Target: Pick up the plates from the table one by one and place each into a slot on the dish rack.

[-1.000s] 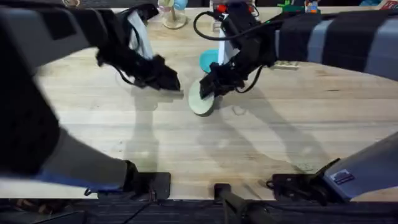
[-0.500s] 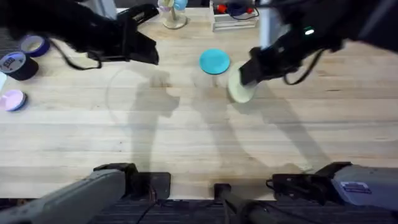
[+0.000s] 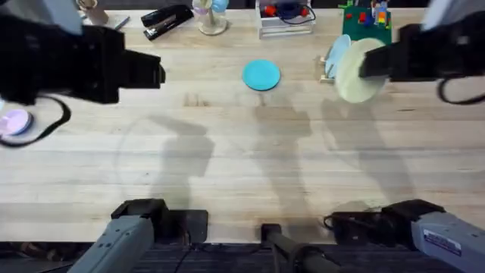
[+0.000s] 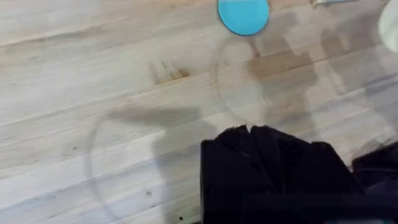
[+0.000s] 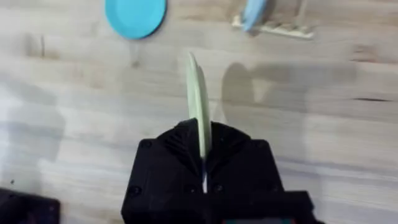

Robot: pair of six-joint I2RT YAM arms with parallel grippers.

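Note:
My right gripper (image 3: 369,67) is shut on the cream plate (image 3: 353,70) and holds it on edge in the air, just right of the dish rack (image 3: 327,74). The right wrist view has that plate (image 5: 199,102) edge-on between my fingers, with the rack (image 5: 277,28) beyond it. Flat on the table (image 3: 227,167), at the back middle, lies the turquoise plate (image 3: 261,74), also in the left wrist view (image 4: 243,14). My left gripper (image 3: 155,73) hovers at the back left, shut and holding nothing, well away from both plates.
A paler light-blue plate (image 3: 336,54) stands in the rack. A pink disc (image 3: 15,121) lies at the left edge. A stapler (image 3: 165,17), a cup (image 3: 212,19), a white organiser (image 3: 284,19) and a green item (image 3: 367,21) line the back edge.
My right gripper has lifted the cream plate from the table's middle and carried it right and back, up beside the rack. The left arm has drawn back to the left.

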